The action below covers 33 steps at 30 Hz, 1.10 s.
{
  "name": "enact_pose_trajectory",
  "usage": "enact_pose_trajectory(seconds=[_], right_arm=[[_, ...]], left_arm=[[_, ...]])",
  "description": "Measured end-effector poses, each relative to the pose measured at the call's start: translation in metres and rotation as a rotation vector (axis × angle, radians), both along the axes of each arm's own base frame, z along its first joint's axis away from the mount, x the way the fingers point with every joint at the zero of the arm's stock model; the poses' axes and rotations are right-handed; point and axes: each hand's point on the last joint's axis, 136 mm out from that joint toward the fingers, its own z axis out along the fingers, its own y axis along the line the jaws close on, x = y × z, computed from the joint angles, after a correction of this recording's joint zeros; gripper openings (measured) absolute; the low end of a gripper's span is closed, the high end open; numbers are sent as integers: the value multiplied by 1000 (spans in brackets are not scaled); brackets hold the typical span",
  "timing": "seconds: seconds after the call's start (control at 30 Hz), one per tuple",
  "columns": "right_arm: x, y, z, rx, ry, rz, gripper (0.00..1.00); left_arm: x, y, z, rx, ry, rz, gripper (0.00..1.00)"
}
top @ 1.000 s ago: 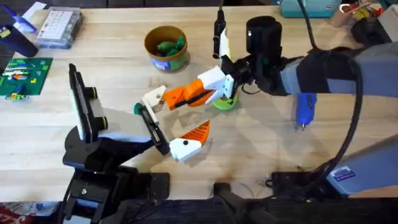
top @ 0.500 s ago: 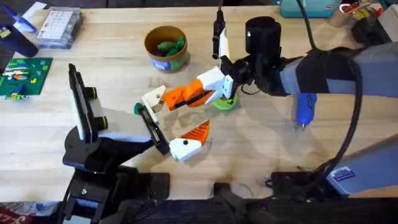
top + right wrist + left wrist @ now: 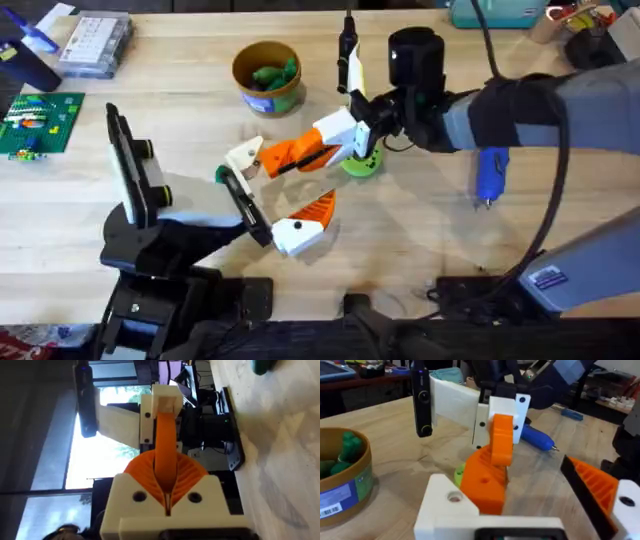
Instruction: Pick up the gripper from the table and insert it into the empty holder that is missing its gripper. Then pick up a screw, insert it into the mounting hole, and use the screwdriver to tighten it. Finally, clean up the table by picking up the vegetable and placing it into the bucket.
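- Overhead: the right gripper (image 3: 265,160) is reaching across the middle and clamping the orange gripper piece (image 3: 244,157).
  - The piece is sitting just beside the far end of the holder (image 3: 245,205), the black bar on the left arm.
  - The bar is running diagonally from that end toward the near edge, where its single orange wedge (image 3: 318,208) is standing. The holder is therefore spread open, with its empty place at the far end.
  - The right arm is the one positioned to finish the fit.
  - The screwdriver (image 3: 490,175) is lying well apart to the right.
  - The bucket (image 3: 266,75) is holding something green.
- Left wrist: the piece (image 3: 447,502) is showing its mounting hole, which the overhead view hides. I cannot tell whether it is seated.
- Right wrist: the right gripper (image 3: 165,417) is showing both fingers pressed onto the piece (image 3: 164,396).
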Motion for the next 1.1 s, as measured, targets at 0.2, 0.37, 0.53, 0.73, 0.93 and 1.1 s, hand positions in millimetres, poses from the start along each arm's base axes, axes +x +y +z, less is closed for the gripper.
enact_pose_trajectory(seconds=[0.2, 0.37, 0.53, 0.73, 0.93, 1.1], right_arm=[[2, 2, -6, -5, 4, -3, 17], [3, 2, -6, -6, 3, -5, 17], [6, 4, -3, -3, -7, -11, 17], [10, 11, 2, -5, -10, -9, 17], [12, 22, -3, -17, 11, 15, 17], [13, 29, -3, -10, 16, 48, 17]], left_arm=[[-1, -1, 0, -5, 8, -9, 987], [-1, -1, 0, -5, 8, -9, 987], [-2, -1, 0, -4, 7, -10, 987], [1, 1, 0, 1, -2, 7, 987], [3, 2, 0, 1, 0, 18, 987], [3, 2, 0, 0, 0, 19, 987]])
